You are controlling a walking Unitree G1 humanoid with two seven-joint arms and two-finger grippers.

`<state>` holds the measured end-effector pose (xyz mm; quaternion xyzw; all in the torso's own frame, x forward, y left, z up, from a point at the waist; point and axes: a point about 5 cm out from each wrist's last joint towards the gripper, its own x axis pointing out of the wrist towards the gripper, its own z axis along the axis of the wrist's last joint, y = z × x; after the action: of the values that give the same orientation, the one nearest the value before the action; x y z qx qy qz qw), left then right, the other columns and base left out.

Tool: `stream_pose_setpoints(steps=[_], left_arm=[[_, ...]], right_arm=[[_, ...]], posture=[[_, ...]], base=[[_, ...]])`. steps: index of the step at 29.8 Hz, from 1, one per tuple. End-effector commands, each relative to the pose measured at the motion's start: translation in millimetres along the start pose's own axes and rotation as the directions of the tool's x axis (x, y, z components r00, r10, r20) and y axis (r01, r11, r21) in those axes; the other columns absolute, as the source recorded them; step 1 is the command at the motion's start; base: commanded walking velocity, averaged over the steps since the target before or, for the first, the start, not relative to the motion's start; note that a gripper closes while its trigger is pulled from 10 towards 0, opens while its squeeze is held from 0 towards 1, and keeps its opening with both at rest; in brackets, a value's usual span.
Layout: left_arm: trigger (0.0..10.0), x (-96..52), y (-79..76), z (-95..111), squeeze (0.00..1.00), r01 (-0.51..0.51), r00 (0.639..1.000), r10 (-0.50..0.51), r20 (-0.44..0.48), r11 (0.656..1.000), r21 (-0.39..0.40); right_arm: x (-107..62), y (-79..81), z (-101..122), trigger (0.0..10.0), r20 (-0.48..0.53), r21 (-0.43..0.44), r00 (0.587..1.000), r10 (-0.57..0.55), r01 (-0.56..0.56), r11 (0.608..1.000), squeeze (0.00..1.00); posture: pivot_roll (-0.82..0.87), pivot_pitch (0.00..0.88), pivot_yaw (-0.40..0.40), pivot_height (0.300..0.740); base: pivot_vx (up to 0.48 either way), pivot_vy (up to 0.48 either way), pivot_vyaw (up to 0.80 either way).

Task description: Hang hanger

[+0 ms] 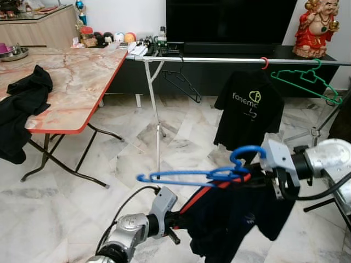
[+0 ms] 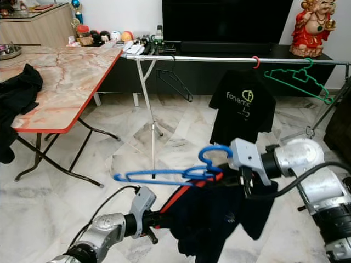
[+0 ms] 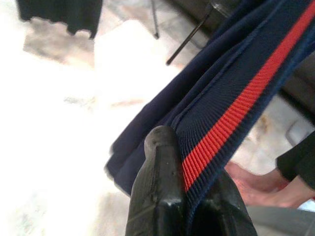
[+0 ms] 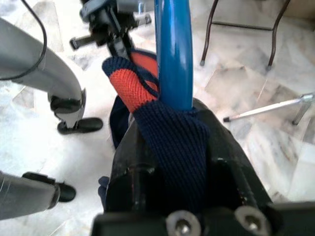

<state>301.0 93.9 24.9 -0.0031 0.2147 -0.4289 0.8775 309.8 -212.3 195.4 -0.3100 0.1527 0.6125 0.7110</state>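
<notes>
Two grippers of mine share one load. Nearest me, my left gripper (image 1: 174, 222) is pinched shut on the ribbed collar of the navy shirt with a red stripe (image 3: 231, 103), the fabric squeezed between my black fingers (image 3: 157, 196). Just past it and up to its right, my right gripper (image 2: 241, 178) is clamped on the blue plastic hanger (image 1: 186, 176) near its hook, with a fold of the same shirt caught in the grip beside the blue bar. The hanger's long arm reaches out leftward from that gripper, level above my left one, and the shirt sags below both. Well beyond my grippers stands the silver metal clothes rail (image 1: 219, 59), carrying a black wire hanger (image 1: 184, 83), a black printed T-shirt (image 1: 248, 112) and a green plastic hanger (image 1: 307, 79). Off to the left is the marble-patterned folding table with a red edge (image 1: 71, 76).
</notes>
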Motion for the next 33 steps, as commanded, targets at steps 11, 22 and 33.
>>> stream_pose_setpoints(steps=[11,22,33], left_arm=[[0.0,-6.5,1.2,-21.6,0.0,-0.066,0.994,0.066,-0.09,0.998,0.005],[0.0,-7.5,2.4,-23.9,0.0,-0.083,0.991,0.083,-0.105,0.997,0.005],[0.0,-9.2,3.2,-25.3,0.0,-0.082,0.991,0.082,-0.11,0.997,0.005]], right_arm=[[-31.9,10.8,-23.2,0.0,-0.065,0.062,0.998,-0.017,0.021,0.998,0.0],[-47.1,33.2,-51.8,0.0,-0.24,0.132,0.968,0.08,-0.049,0.99,0.0],[-50.7,34.4,-78.8,0.0,-0.475,0.119,0.879,0.035,0.025,0.993,0.0]], posture=[[-0.06,0.037,-0.025,0.74],[-0.06,0.048,-0.023,0.74],[-0.05,0.06,-0.02,0.74]], base=[[0.0,0.0,0.0],[0.0,0.0,0.0],[0.0,0.0,0.0]])
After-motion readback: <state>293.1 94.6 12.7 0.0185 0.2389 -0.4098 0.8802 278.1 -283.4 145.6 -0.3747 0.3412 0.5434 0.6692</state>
